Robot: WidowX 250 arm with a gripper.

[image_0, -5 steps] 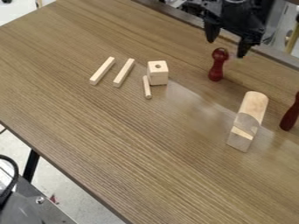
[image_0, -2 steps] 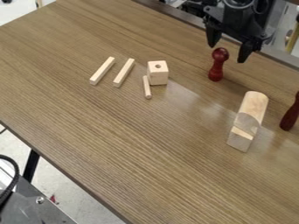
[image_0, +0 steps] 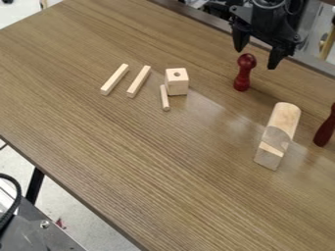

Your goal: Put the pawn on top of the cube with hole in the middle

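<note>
Pawn [image_0: 244, 72] is standing upright on the worktop [image_0: 150, 162], well apart from the cube [image_0: 177, 82]. The hand [image_0: 256, 60] is hanging at the pawn's head, released, its fingers spreading wide and grasping nothing. The cube is sitting with its hole facing up, and a peg [image_0: 165, 98] is lying right by its base. Two sticks [image_0: 138, 82] are lying side by side, apart, beyond the peg. A block [image_0: 278, 135] is resting nearer the view's right edge, where another red piece [image_0: 325, 130] is showing partly.

One cube [image_0: 177, 82]; two sticks [image_0: 138, 81]; one peg; two red pieces [image_0: 243, 76]; one long block [image_0: 278, 136].
</note>
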